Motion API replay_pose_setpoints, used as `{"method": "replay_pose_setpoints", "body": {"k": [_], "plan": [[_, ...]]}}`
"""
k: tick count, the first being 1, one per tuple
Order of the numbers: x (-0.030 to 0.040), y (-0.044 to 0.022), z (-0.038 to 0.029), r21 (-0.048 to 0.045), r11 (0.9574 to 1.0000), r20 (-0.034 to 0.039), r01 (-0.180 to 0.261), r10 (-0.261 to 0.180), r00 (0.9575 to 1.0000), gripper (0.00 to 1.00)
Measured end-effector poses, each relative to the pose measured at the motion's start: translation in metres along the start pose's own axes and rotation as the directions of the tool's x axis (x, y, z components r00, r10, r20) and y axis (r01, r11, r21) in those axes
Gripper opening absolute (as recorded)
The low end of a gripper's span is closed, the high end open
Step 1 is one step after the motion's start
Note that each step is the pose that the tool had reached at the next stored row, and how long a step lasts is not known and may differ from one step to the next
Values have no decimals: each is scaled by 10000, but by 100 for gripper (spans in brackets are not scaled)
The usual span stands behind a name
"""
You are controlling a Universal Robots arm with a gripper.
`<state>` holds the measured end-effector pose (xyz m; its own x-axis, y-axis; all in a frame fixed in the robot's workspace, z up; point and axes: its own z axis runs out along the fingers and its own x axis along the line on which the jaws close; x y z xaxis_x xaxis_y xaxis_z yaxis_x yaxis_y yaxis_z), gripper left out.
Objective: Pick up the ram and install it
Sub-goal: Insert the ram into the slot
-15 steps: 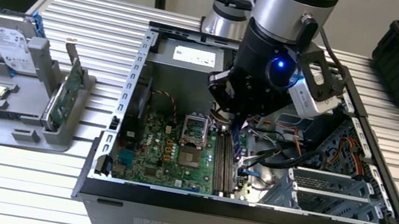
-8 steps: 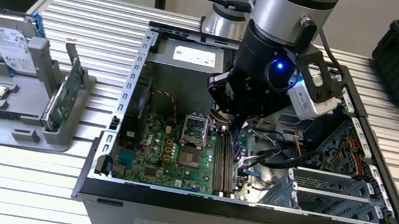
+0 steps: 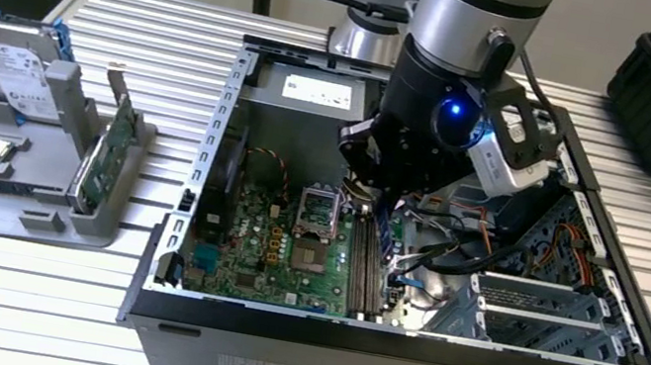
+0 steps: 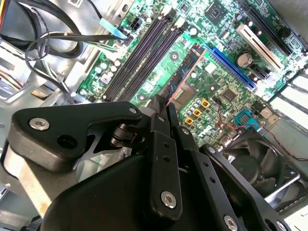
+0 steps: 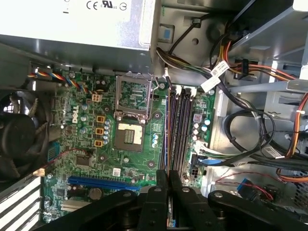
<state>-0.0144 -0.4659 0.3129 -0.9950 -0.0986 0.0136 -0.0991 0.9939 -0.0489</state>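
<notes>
Standing on a ribbed metal table (image 3: 127, 17), open computer case (image 3: 220, 114), jaws clamped on ram (image 4: 185, 67).

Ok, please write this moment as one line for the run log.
step: install | hand: shut on ram | place: inside open case, over memory slots | ram: not yet in slot
</notes>
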Motion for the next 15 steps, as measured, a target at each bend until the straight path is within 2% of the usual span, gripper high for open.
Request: {"method": "replay_pose_setpoints", "body": {"k": [15], "plan": [[0,1,15,4,10000,0,0,0,10000,0]]}}
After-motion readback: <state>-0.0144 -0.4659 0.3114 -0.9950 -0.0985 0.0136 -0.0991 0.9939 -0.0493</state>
